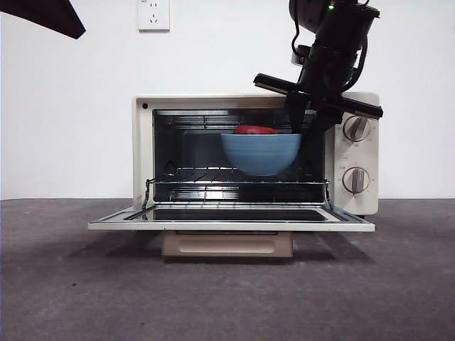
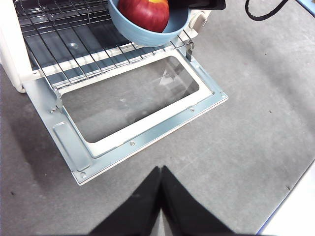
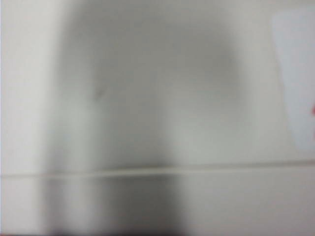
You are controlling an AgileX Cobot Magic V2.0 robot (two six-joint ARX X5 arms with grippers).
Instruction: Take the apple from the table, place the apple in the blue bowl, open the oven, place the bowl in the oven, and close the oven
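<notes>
The cream-white oven [image 1: 360, 152] stands with its door [image 1: 231, 222] folded down flat. The blue bowl [image 1: 261, 153] hangs inside the cavity, just above the wire rack [image 1: 234, 182], towards the knob side. The dark red apple [image 1: 256, 130] lies in it. My right gripper [image 1: 298, 128] reaches down from above the oven's top edge and is shut on the bowl's rim. The left wrist view shows the bowl [image 2: 147, 34] with the apple [image 2: 145, 12] over the rack [image 2: 64, 44]. My left gripper [image 2: 161, 171] is shut, holds nothing, and hovers over the table in front of the door [image 2: 133, 103].
The open door juts out over the grey table [image 1: 227, 298], its beige handle [image 1: 227, 245] hanging below. Two knobs [image 1: 355, 128] sit on the oven's right panel. A wall socket [image 1: 153, 14] is behind. The right wrist view is a blur of cream oven surface [image 3: 157, 123].
</notes>
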